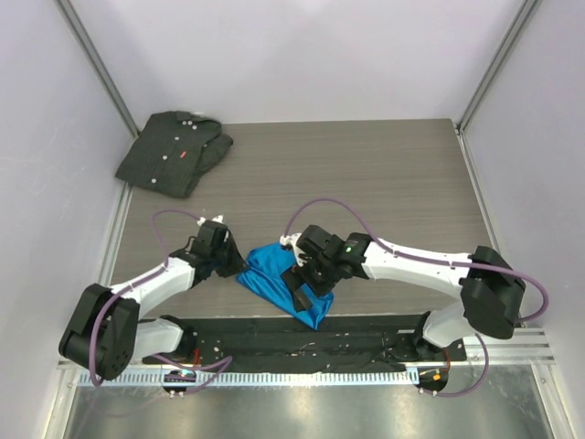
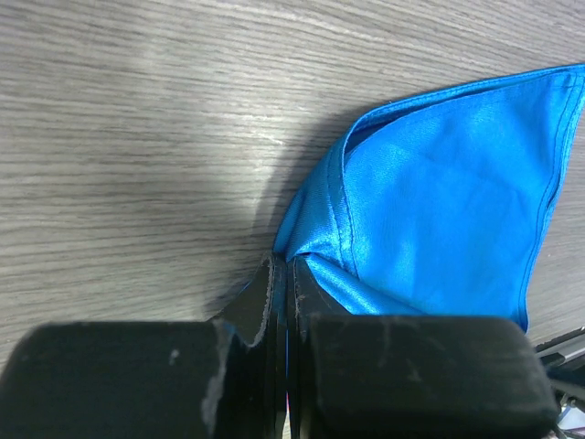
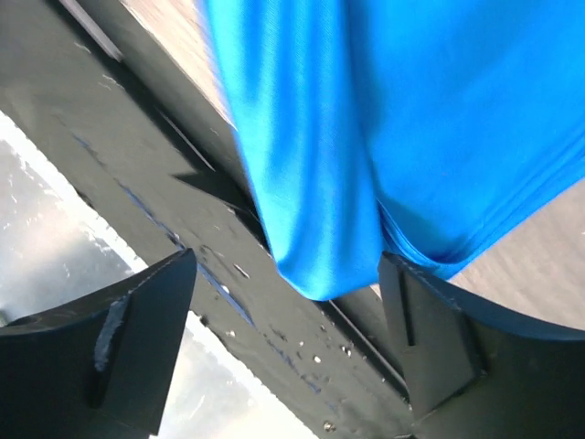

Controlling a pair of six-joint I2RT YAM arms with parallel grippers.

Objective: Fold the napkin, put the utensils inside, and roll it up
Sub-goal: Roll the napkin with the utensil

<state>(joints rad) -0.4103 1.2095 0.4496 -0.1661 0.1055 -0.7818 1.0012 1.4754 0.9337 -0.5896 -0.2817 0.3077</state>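
The bright blue napkin lies bunched near the table's front edge, between my two grippers. My left gripper is shut on the napkin's left corner; the cloth spreads away from the pinched jaws over the table. My right gripper is open above the napkin's right part. In the right wrist view the napkin hangs between the spread fingers, and its lower tip reaches over the dark base rail. The knife is not in view.
A dark grey buttoned shirt lies folded at the table's back left. The black base rail runs along the front edge, with a metal surface below it. Pale walls enclose the table on the left, right and back.
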